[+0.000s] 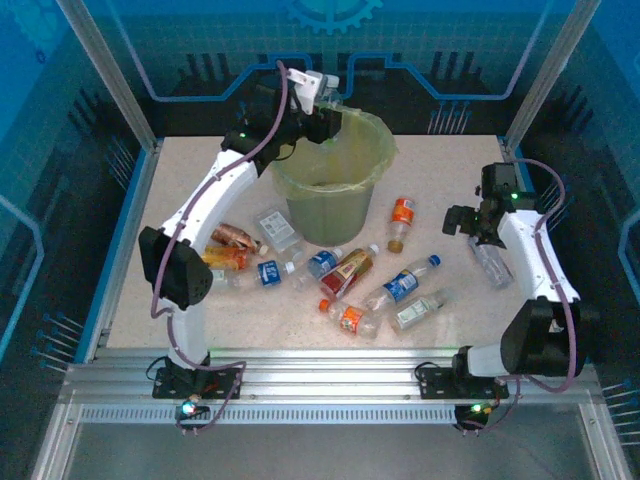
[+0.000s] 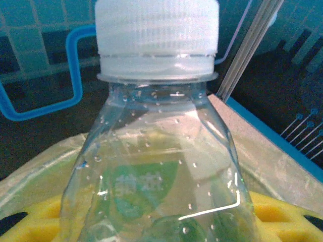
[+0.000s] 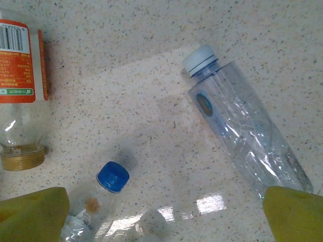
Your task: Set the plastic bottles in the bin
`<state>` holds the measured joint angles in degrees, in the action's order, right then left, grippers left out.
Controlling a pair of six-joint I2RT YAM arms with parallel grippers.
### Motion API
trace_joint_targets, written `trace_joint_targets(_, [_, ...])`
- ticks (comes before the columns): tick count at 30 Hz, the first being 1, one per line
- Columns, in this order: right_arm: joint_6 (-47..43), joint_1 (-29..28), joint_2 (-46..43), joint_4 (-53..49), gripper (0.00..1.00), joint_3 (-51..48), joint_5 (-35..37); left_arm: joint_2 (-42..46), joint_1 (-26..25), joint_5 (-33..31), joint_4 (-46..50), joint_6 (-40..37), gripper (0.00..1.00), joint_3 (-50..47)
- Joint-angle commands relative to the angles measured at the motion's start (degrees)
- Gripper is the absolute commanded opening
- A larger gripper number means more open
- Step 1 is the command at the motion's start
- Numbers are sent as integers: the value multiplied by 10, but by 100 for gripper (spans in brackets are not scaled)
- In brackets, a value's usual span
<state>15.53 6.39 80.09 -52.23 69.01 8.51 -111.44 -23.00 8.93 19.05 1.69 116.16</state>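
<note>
White-capped bottle (image 2: 161,151) clenched in left fingers (image 2: 35,218) over bin (image 1: 335,215) rim, right fingers (image 3: 33,214) spread over bare tabletop (image 3: 151,101)

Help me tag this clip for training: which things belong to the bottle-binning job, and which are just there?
Job:
- bin
- white-capped bottle, held in the left fingers at the bin
- loose bottles lying on the table

Just there:
- table
- aluminium rails
- blue enclosure walls

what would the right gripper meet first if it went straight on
The right gripper would probably reach bare table first, though one of its fingers sits over the clear bottle; depth unclear.
</note>
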Motion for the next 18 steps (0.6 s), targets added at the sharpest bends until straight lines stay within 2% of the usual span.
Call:
trace_joint_targets(1, [-3,21,20,3,100,-4,-30,-6,-12,16,23,-35,31,-15])
trace_joint_targets(5, [9,49,34,1,100,3,-25,-7,-25,14,37,-62,34,-26])
trace_joint_targets(18, [24,175,57,18,100,1,-54,-41,-27,18,49,-68,42,-43])
